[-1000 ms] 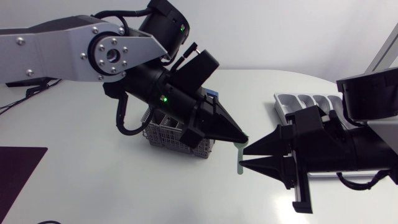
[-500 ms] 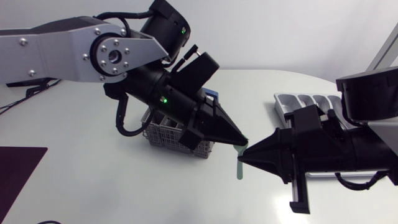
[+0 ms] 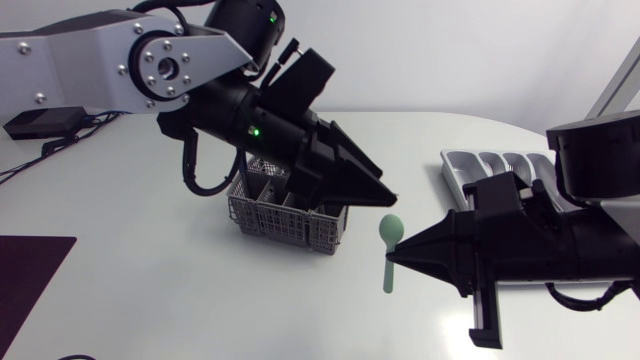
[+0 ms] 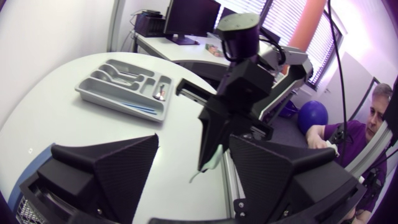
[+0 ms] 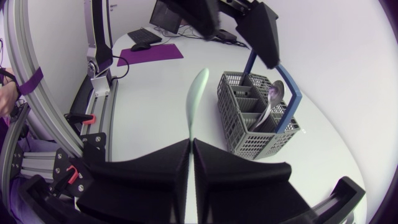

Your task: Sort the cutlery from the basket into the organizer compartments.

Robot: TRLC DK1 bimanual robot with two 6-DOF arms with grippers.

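Observation:
My right gripper (image 3: 393, 254) is shut on a pale green spoon (image 3: 388, 250) and holds it above the table, bowl pointing away from the front edge. In the right wrist view the spoon (image 5: 196, 99) sticks out ahead of the closed fingertips. My left gripper (image 3: 383, 195) hangs open just above and left of the spoon, apart from it; its fingers (image 4: 106, 171) stand wide. The grey wire basket (image 3: 285, 215) with a blue handle sits under the left arm and holds more cutlery (image 5: 275, 92). The grey organizer (image 3: 500, 165) lies behind the right arm.
A dark purple mat (image 3: 30, 265) lies at the table's left front edge. In the left wrist view the organizer (image 4: 124, 87) holds some cutlery in its compartments. Bare white table lies beneath the spoon and in front of the basket.
My left gripper has let go of the green spoon, opened and drawn back up to the left. My right gripper has shut on the spoon and now holds it alone.

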